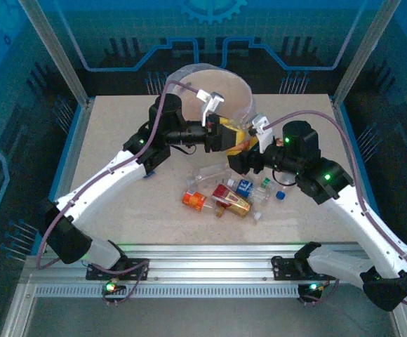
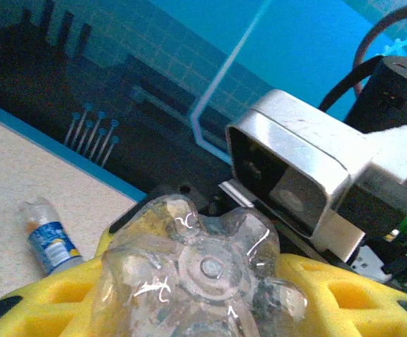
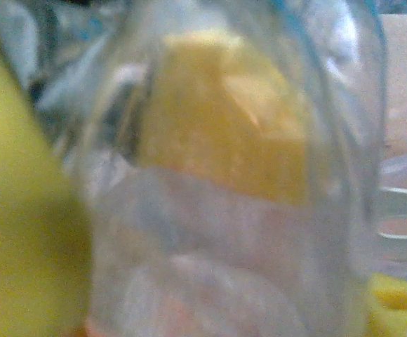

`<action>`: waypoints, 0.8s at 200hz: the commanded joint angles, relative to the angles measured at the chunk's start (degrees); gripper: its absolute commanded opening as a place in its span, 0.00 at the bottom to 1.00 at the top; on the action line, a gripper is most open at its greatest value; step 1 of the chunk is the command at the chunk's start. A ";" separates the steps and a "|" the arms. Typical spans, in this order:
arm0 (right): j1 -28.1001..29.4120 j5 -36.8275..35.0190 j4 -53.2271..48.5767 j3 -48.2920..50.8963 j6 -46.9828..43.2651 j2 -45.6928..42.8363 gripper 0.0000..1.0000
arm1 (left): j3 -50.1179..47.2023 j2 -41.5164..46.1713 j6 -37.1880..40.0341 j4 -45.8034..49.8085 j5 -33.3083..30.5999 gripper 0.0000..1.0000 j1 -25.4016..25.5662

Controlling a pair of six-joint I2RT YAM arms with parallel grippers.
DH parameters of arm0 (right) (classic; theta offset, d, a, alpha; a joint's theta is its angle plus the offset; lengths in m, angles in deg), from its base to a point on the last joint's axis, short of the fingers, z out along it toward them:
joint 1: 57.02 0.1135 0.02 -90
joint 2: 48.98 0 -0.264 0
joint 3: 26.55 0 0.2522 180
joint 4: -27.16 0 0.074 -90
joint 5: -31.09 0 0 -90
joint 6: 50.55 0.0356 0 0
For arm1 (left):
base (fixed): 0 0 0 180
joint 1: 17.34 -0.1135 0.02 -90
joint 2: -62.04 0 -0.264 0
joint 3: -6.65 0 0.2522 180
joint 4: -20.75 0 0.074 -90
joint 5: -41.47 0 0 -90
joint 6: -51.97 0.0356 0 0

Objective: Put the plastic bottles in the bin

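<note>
Top view, jaws: the left gripper and right gripper meet tip to tip just in front of the bin; from up here we cannot tell how either pair of jaws stands.
Top view, risk: we judge this a pass between arms, above the table and short of the rim. If one side lets go before the other has a firm hold, the bottle falls outside the bin.
Top view, remaining work: the loose bottles lie in a cluster on the table between the two arms, near the right forearm, which could scatter them on a low sweep.
Left wrist, jaws: the yellow pads press on both sides of a clear bottle, so we read the left jaws as closed on it.
Left wrist, risk: the grey housing of the other arm sits very close ahead, so a lift could knock it.
Left wrist, bottle look: glossy ribbed base facing us, transparent, dented; slippery and easily squashed, we think. A blue-label bottle lies on the table beyond.
Right wrist, jaws: too blurred; we cannot tell whether they grip or stand apart.
Right wrist, bottle look: clear wall right at the lens, yellow showing through it.
</note>
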 commanded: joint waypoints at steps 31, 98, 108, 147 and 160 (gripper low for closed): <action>0.62 -9.58 -4.36 -0.73 1.60 -5.83 1.00 | 7.00 2.49 8.47 6.79 -13.37 0.35 -2.44; -4.58 -32.94 -17.50 -3.72 14.85 -8.48 1.00 | 20.04 -4.12 12.72 11.47 -29.03 0.34 -8.19; -7.78 -34.02 -21.68 -5.26 17.31 -7.08 1.00 | 21.83 -5.50 13.92 11.30 -31.02 0.34 -8.61; -26.45 -21.58 -29.11 -4.54 23.39 -1.18 1.00 | 29.14 -12.74 17.85 12.73 -35.29 0.35 -9.99; -31.41 -14.35 -28.81 -2.80 23.04 1.22 1.00 | 31.30 -15.60 18.39 13.97 -35.58 0.35 -10.10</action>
